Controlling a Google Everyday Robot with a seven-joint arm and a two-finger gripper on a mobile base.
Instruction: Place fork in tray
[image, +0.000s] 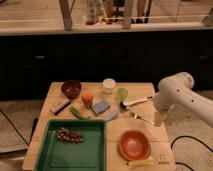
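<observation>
Reaching for the fork, flat on the table right of the tray, gripper hung beside its end, open-or-closed unreadable; best was a top-down pinch across the handle.

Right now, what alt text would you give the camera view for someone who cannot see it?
A white robot arm reaches in from the right, its gripper hanging beside the right end of a thin silver fork on a wooden table. Nearer the camera lie a green tray holding grapes and an orange bowl.
</observation>
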